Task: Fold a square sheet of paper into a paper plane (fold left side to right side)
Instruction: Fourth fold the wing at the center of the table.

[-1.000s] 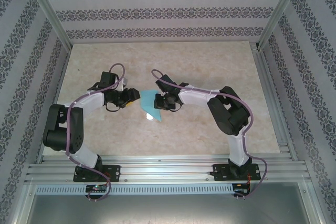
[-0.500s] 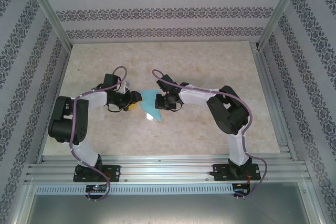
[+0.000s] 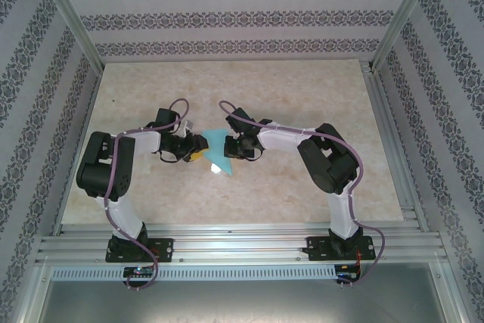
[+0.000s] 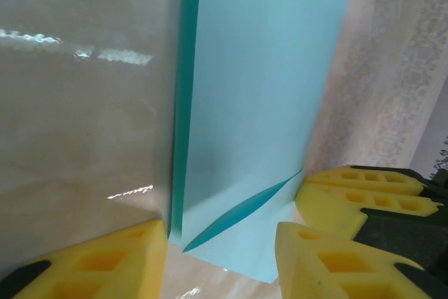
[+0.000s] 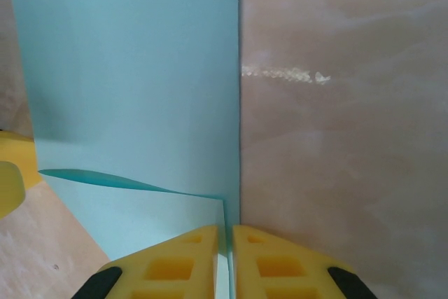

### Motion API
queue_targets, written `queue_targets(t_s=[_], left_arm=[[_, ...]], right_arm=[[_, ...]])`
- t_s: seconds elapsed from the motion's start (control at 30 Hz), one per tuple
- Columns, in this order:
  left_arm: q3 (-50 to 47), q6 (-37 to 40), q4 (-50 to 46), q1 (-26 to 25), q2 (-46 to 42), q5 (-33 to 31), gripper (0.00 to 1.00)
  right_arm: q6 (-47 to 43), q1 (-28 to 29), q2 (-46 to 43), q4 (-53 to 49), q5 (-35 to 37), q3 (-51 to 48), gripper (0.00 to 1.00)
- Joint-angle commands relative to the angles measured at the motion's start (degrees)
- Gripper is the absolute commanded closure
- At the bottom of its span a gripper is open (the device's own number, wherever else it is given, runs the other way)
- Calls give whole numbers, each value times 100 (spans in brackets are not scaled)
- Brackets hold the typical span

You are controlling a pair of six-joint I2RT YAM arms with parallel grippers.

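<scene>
Item 1. Thin light-blue paper sheet (image 3: 215, 147), plain and unmarked, folded over on itself. It lies flat on the beige marbled tabletop (image 3: 302, 96), near the middle and directly between the two arms. One long side shows a straight doubled edge. At the near corner the top layer lifts slightly, showing a darker teal sliver beneath.

Item 2. Left gripper (image 4: 220, 234), yellow foam-like fingers (image 4: 105, 264) on black mounts. The jaws stand apart, one on each side of the sheet's near corner. They are unclenched and not pinching it.

Item 3. Right gripper (image 5: 229, 234), same yellow fingers. The jaws are drawn almost together, with only a thin slit left between them. They are not clamped on the sheet's straight edge, which runs into that slit. It meets the paper from the side opposite the left gripper, and the two sets of fingertips are close to one another.

Item 4. Surroundings: patterned wallpaper panels (image 3: 242, 17) and an aluminium frame rail (image 3: 242, 247) at the near edge.
</scene>
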Motion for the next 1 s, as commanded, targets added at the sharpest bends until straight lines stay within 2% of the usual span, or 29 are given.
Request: queue_targets(t_s=[0.0,0.3,0.43,0.6,0.97], left_arm=[[140,-71,180,-66,102,82,58],[182,-80,196,-89,100,89,71],[229,-50,124,-92,65,79,72],[270,78,-121,-92,-54,-66,65],[356,170,-379,-92,-177,-142,66]], right_arm=[[-127,-50,125,-40,38,-99,86],[-118,-60,127,-18,10,-134,86],[-127,-66,115,-17,18,-161,86],[-127,-73,111,-14,12,-169,86],[-114,-78,116,0,-7,-187,85]])
